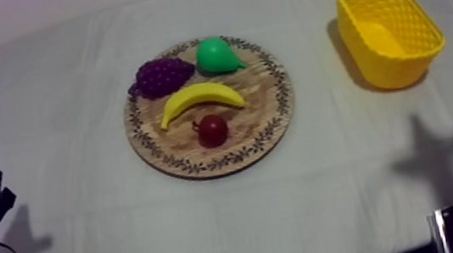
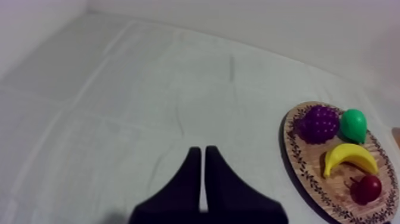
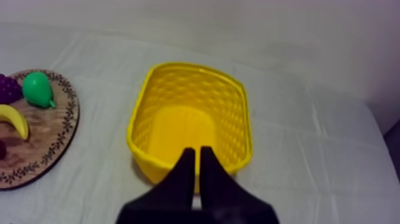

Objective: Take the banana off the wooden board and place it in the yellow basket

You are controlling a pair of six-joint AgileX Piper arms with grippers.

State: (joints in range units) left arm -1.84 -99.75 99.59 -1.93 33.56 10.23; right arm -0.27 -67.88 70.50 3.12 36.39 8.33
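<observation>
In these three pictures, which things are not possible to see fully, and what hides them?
- Right wrist view: the wooden board, banana and grapes are cut off by the picture's edge.
- Right wrist view: the right end effector, shut, covers part of the near wall of the yellow basket.
- Left wrist view: the board's rim beyond the small red fruit is cut off by the edge.

Glossy plastic banana (image 1: pixel 200 99) on wooden board (image 1: pixel 269 111); dimpled plastic basket (image 1: pixel 397 68); matt creased cloth (image 1: pixel 57 119)
</observation>
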